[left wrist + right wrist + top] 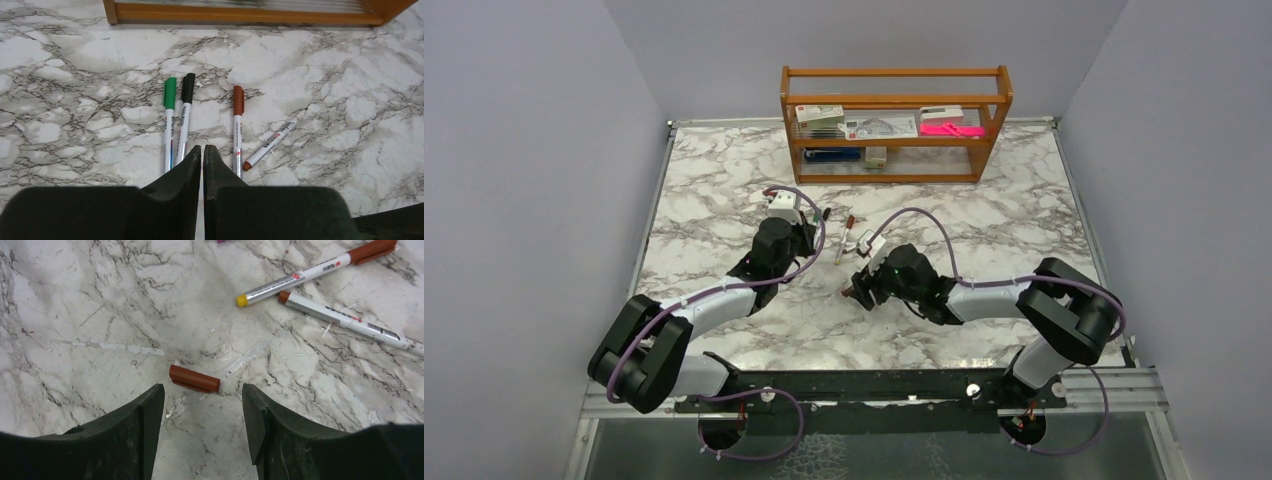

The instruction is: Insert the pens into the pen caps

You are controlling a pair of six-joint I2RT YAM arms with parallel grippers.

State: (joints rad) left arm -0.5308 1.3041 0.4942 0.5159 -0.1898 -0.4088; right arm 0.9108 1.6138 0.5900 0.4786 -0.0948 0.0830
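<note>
"Where do the pens lie?"

"Near the middle of the desk, short of the wooden shelf at its far edge. The green-capped pen and black-capped pen lie side by side. The red-brown-capped pen is just beside them, and the uncapped pen slants next to it."

"And the jaws?"

"The left jaws are pressed together on nothing, at the pens' near ends. The right jaws stand wide. The loose red-brown cap lies flat just ahead of their gap, touched by neither. Bare marble runs out to both side edges."
</note>
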